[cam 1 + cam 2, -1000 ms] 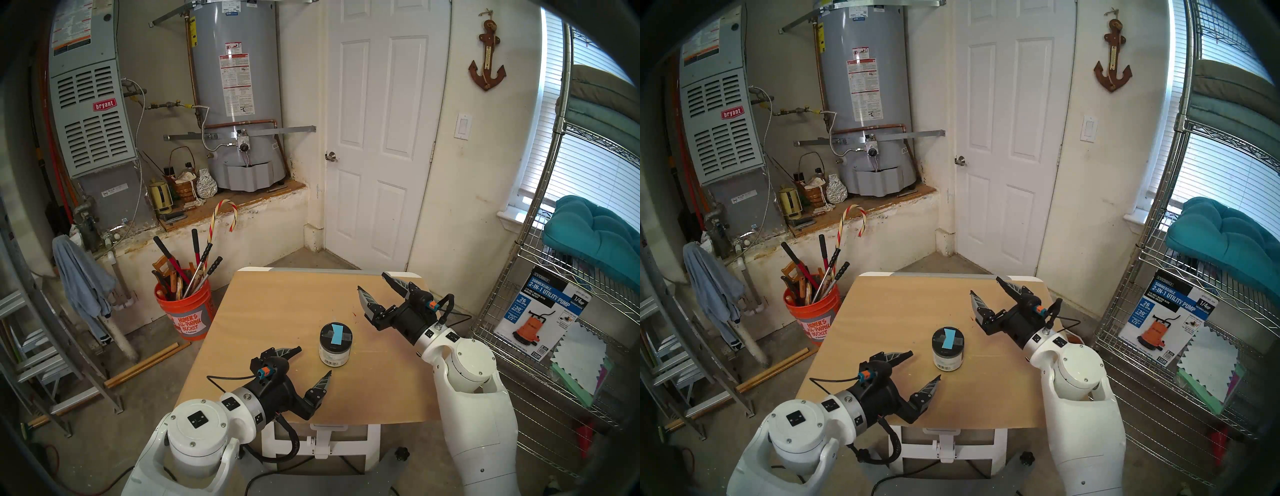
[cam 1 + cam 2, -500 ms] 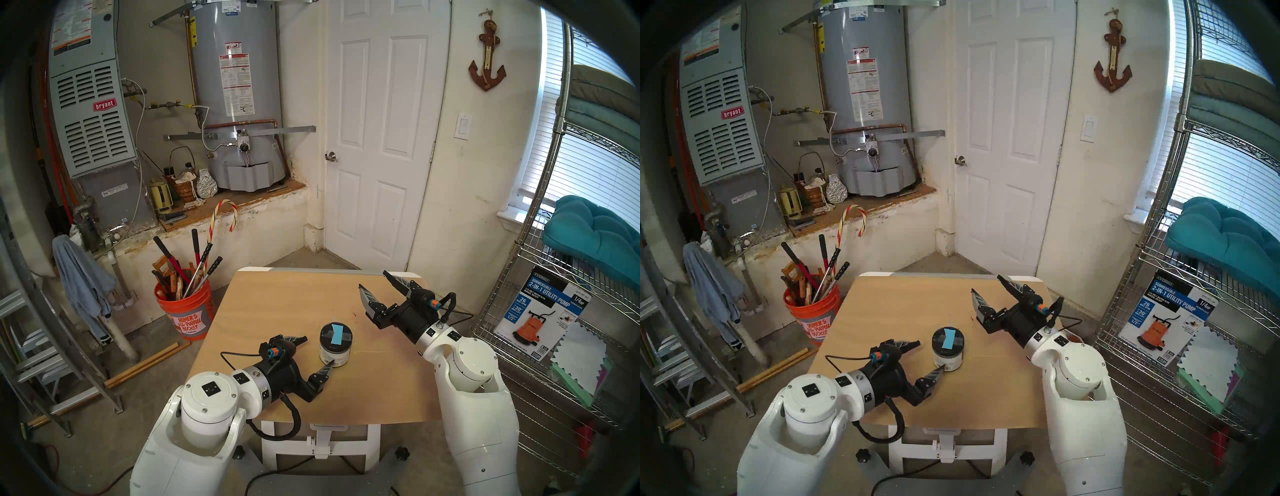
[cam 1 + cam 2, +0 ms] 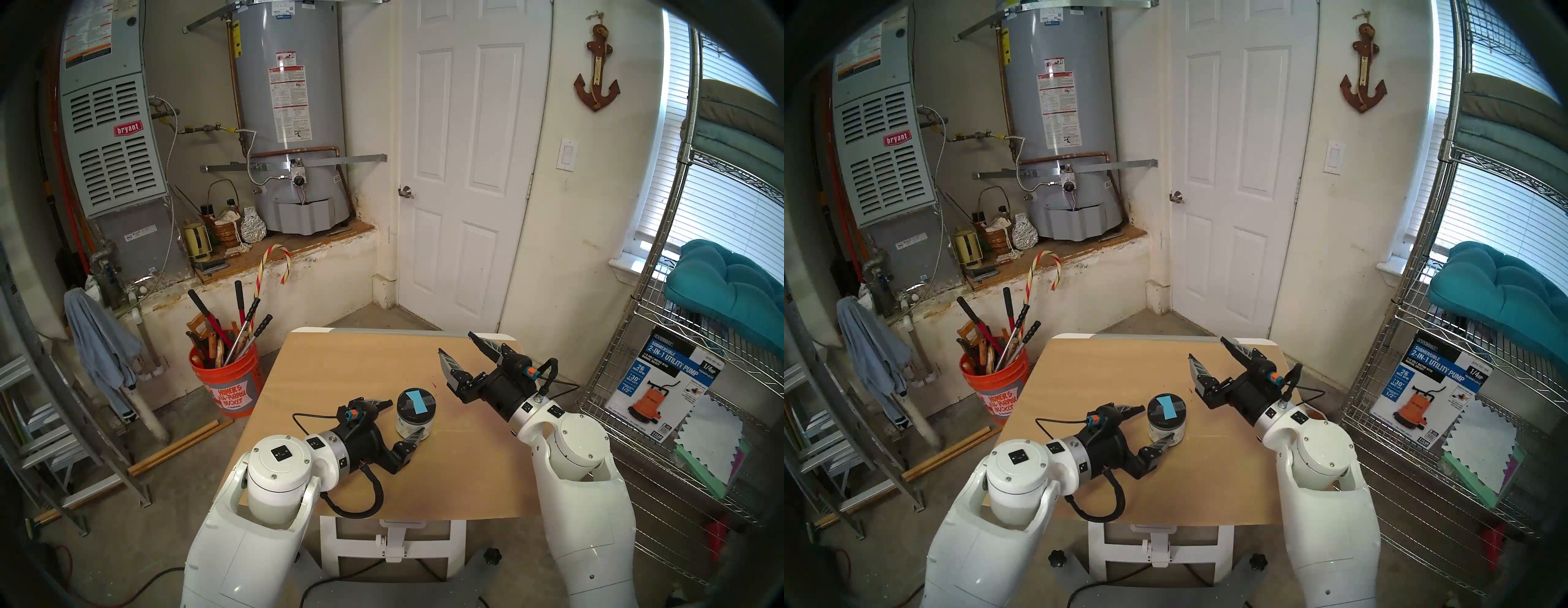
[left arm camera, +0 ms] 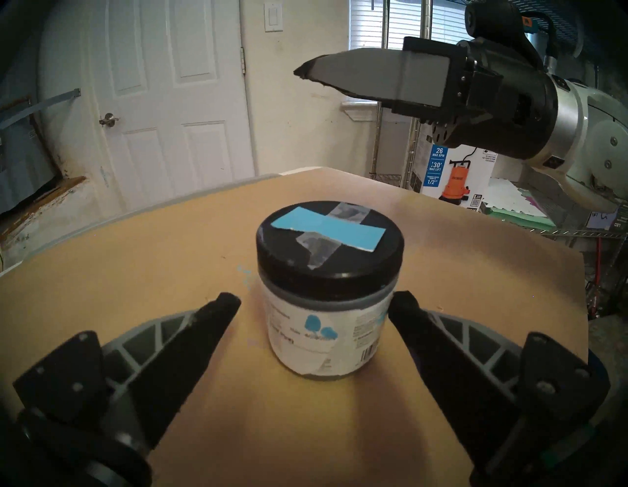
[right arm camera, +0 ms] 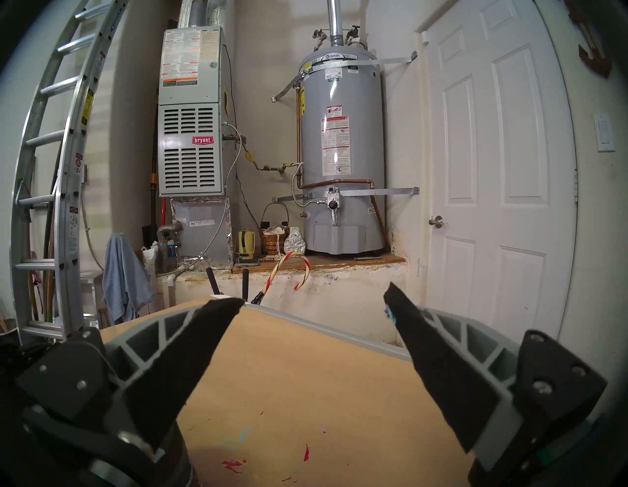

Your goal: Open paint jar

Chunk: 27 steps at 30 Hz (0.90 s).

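Left gripper has advanced to the paint jar, which slid slightly away; jaws spread wide, one finger each side of jar body, rt fingertip at/near the label, contact unclear. Jar upright on table, black lid on w/ blue tape. Right gripper unmoved, jaws spread, empty, above table beyond jar

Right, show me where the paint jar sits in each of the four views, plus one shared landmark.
Head stereo left: paint jar, table centre, at the left gripper tips.
Head stereo right: paint jar, left of table centre.
Left wrist: paint jar, mid-frame, between the open fingers.
Right wrist: not in view.
Landmark: the white door.
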Motion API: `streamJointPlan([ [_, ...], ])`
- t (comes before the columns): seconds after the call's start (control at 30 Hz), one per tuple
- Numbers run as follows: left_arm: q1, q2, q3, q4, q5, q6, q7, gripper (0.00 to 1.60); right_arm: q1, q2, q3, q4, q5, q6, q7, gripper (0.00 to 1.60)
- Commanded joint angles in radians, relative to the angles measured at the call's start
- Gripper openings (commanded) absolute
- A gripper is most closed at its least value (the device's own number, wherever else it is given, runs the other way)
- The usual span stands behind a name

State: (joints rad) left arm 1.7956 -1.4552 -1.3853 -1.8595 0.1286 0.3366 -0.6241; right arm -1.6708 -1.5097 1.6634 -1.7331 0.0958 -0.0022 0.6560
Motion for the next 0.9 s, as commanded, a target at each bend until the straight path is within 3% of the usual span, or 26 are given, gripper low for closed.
streamJointPlan([
  [0.0, -0.065, -0.038, 0.006, 0.038, -0.007, -0.051, 0.02, 1.6, 0.016, -0.011, -0.016, -0.015, 0.0, 0.002, -0.002, 1.6],
  [0.5, -0.159, -0.059, 0.035, 0.176, 0.0, -0.127, 0.052, 1.6, 0.005, -0.017, -0.018, -0.023, 0.004, -0.001, -0.002, 1.6],
  [0.87, -0.182, -0.062, 0.031, 0.218, -0.027, -0.163, 0.045, 1.6, -0.009, -0.015, -0.008, -0.036, 0.006, 0.0, -0.003, 1.6],
])
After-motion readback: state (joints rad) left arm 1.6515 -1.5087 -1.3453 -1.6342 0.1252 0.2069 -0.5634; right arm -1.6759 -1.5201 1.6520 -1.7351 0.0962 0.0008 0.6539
